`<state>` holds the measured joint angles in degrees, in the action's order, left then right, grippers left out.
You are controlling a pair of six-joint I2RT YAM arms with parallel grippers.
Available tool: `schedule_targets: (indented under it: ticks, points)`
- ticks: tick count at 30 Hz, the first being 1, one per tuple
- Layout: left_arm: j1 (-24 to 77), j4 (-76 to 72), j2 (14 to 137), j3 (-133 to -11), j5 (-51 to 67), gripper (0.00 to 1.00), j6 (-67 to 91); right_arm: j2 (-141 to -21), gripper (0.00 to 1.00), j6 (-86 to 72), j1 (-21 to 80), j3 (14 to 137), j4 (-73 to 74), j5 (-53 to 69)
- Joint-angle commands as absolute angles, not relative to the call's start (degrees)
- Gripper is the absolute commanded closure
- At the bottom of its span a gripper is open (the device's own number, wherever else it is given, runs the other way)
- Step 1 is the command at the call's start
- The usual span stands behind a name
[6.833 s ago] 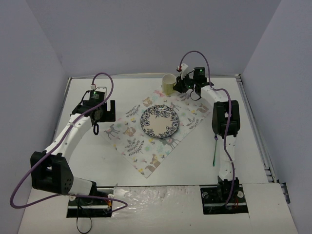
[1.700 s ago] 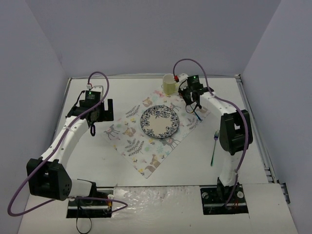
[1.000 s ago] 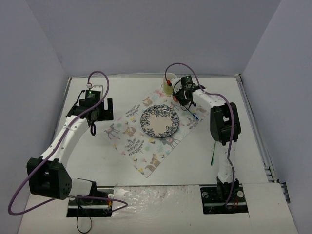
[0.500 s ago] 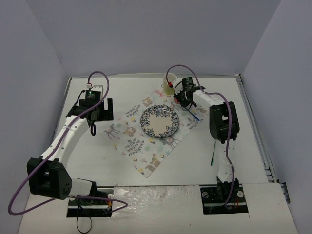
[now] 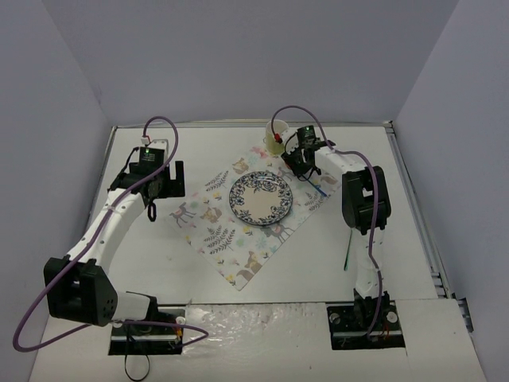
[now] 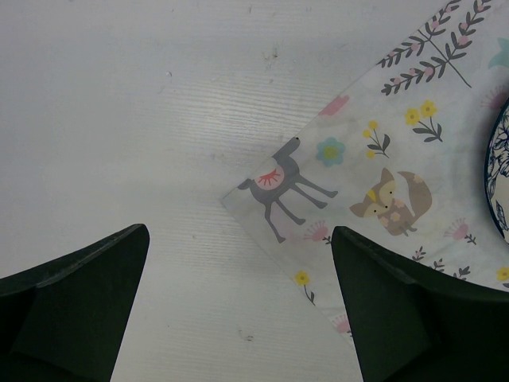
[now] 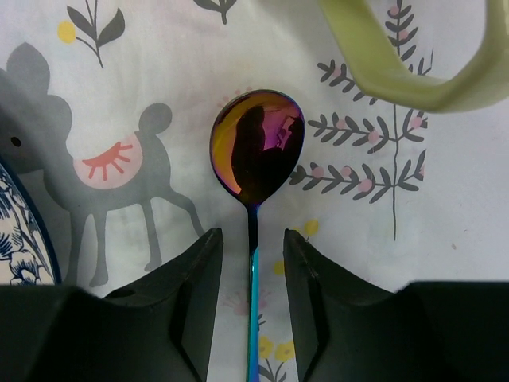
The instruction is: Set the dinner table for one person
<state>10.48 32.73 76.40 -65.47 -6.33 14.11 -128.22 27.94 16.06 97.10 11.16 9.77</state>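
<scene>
The white dinner table (image 5: 159, 263) carries a pastel animal-print placemat (image 5: 238, 231) with a blue patterned plate (image 5: 261, 196) on it. A pale yellow cup (image 5: 275, 141) stands at the mat's far corner. An iridescent spoon (image 7: 256, 147) lies on the mat right of the plate, bowl toward the cup (image 7: 413, 76). My right gripper (image 7: 253, 239) is low over the spoon, its fingers (image 7: 191, 278) on either side of the handle with a gap each side; it also shows in the top view (image 5: 298, 161). My left gripper (image 6: 240, 239) is wide open and empty above the mat's left corner (image 6: 238, 195).
A green-handled fork (image 5: 347, 259) lies on the bare table right of the mat, partly hidden behind the right arm. The plate's rim shows at the left edge of the right wrist view (image 7: 16, 239) and at the right edge of the left wrist view (image 6: 497, 175). Grey walls enclose the table.
The right gripper moved down and away from the cup with the spoon, which now lies on the mat; it has hardly moved in the last half second. The left arm has stayed still.
</scene>
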Motion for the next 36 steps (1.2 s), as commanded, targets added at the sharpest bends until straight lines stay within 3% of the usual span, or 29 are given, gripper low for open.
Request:
schedule_targets:
  ticks: [1, 10, 13, 23, 36]
  points:
    - [10.20, 31.37, 75.52, -67.32, -7.47, 0.03, 13.79, -120.97, 0.57, 24.00, 15.50, 98.36, 10.73, 6.71]
    - [10.19, 31.46, 73.65, -67.42, -7.56, 0.03, 13.89, -101.08, 0.26, 3.86, 12.03, 82.53, 8.80, -6.30]
    - [10.11, 31.46, 73.00, -67.50, -7.65, 0.03, 13.89, -94.13, 0.22, -3.75, 9.92, 73.32, 8.40, -7.40]
    - [10.11, 31.41, 72.19, -67.52, -7.12, 0.03, 14.24, -71.16, 0.23, -17.60, 4.73, 41.62, 4.94, -6.46]
    - [10.11, 31.22, 72.42, -67.48, -6.86, 0.03, 14.33, -71.74, 0.35, -25.32, 4.50, 34.37, 5.66, -6.73]
